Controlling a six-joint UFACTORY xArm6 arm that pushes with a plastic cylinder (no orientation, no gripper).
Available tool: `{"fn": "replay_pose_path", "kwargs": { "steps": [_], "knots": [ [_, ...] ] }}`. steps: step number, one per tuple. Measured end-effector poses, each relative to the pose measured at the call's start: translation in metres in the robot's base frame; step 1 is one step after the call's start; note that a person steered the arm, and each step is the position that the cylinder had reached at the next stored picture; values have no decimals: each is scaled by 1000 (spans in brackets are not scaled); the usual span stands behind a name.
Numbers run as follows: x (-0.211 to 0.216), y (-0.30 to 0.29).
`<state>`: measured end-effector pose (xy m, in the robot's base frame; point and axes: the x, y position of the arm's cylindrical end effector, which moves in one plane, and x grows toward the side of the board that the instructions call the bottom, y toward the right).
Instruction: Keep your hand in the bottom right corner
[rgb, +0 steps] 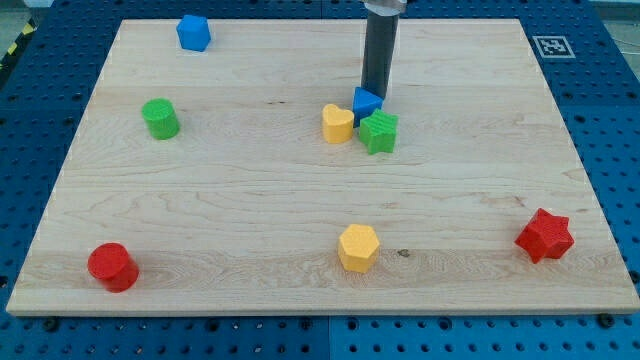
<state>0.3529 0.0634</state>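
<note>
The board (300, 200) is scanned from the view's left, every place being taken from my tip (374, 93), and farthest out a red cylinder (112, 267) is found, far to the left of the tip and well toward the view's bottom. A green cylinder (160, 118) is passed next, far left of the tip and only slightly lower. A blue block (193, 32), its shape hard to settle, is seen well left and above the tip. A yellow heart-shaped block (338, 124) is met just left of the tip and a little below it. A yellow hexagonal block (358, 247) is noted far below, slightly left. At the rod itself no jaws are to be reported, only a bare end, which is planted against a small blue block (367, 101) that looks wedge-like. A green star (379, 132) is touched by that blue block, just below the tip. A red star (544, 236) is reached last, far right and low, near the bottom right corner. A marker tag (551, 45) is spotted up to the right. The task is judged undone: the tip is held near the upper middle, well apart from the bottom right corner, so the whole crossing is left
</note>
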Motion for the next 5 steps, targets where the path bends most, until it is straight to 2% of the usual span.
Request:
{"fn": "replay_pose_path", "kwargs": {
  "steps": [2, 4, 5],
  "knots": [
    [-7, 5],
    [-9, 83],
    [-10, 88]
  ]
}}
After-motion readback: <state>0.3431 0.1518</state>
